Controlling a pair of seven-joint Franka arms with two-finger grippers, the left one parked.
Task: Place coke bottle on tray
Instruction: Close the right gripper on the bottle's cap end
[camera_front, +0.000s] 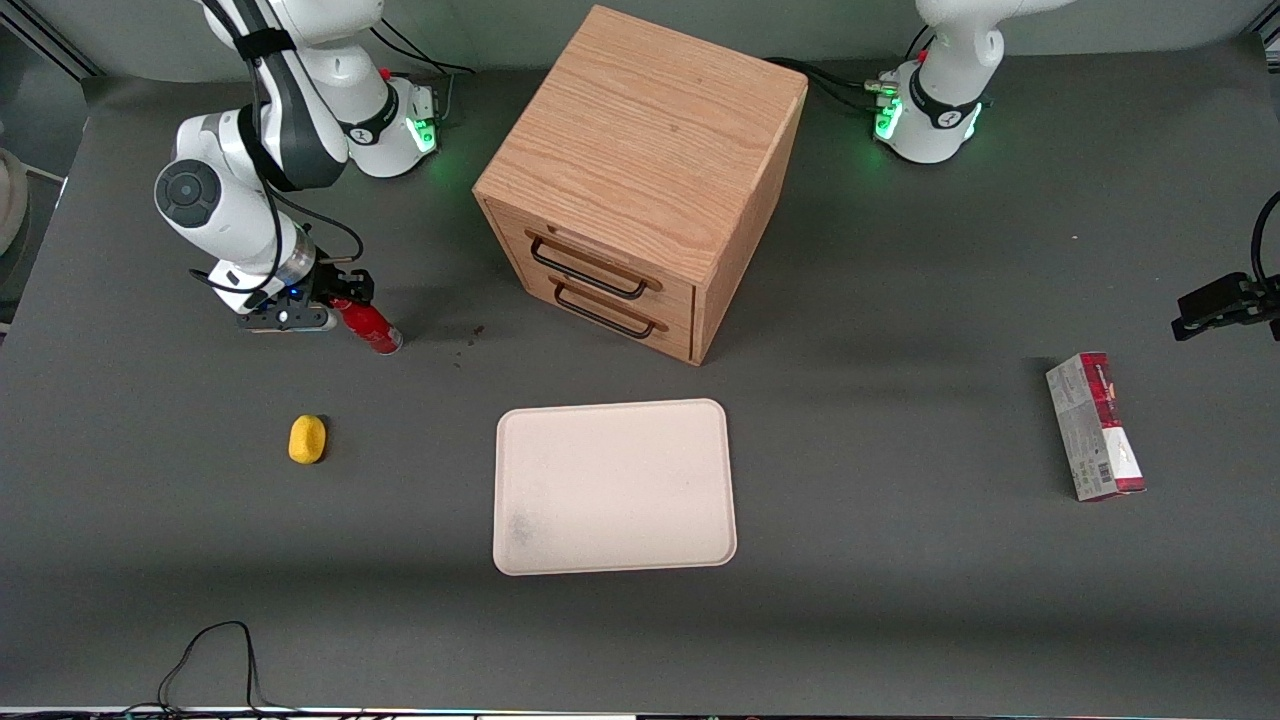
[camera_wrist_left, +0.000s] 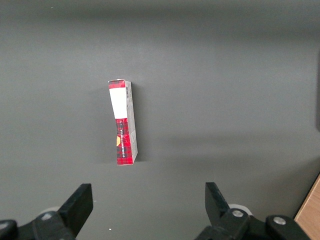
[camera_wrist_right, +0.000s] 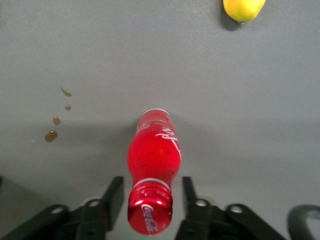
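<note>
Glossy red plastic coke bottle (camera_wrist_right: 154, 159) with white script, cream-white flat tray (camera_front: 614, 487), black-fingered gripper (camera_wrist_right: 150, 197) astride the bottle's neck.

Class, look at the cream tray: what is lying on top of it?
Nothing lies on the tray except a faint grey smudge. The coke bottle is on the table at the tool. Nothing covers the tray.

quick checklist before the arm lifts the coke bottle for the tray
1. Gripper straddles the coke bottle's neck: ok.
2. Fingers closed on the neck: not ok, gaps show either side.
3. Bottle lying on the table near the working arm's end, cap toward the gripper: ok.
4. Tray bare, in front of the drawer cabinet: ok.
5. Lemon apart from the bottle, nearer the front camera: ok.
6. Brown drops beside the bottle, wet or dry: cannot tell.
</note>
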